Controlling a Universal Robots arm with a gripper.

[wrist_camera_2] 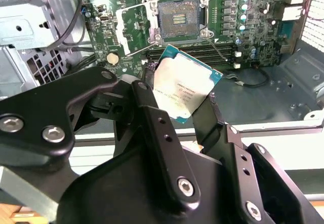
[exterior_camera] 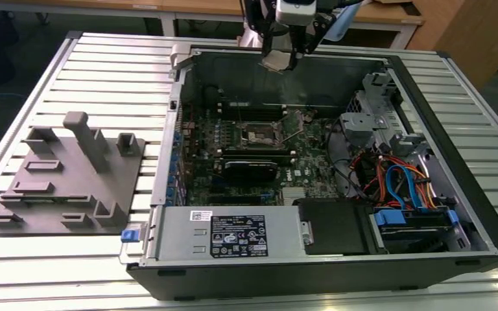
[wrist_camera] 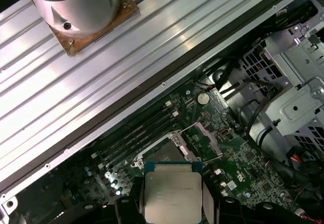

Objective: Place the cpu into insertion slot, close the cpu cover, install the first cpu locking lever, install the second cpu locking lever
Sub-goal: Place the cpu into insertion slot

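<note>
cpu [wrist_camera_2: 185, 84] | clamped by its edges in jaws of gripper [exterior_camera: 280, 60], upper centre of exterior view, above case [exterior_camera: 318, 275] | insertion slot [exterior_camera: 260, 135] mid-frame, uncovered | advice: keep chip level, align corners, lower straight, no sliding

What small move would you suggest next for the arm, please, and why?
Probably carry the cpu over the insertion slot before lowering. The tool grips the chip by its edges, the exterior view has it high by the rim of the case, and the slot lies open with the cpu cover swung aside.
</note>
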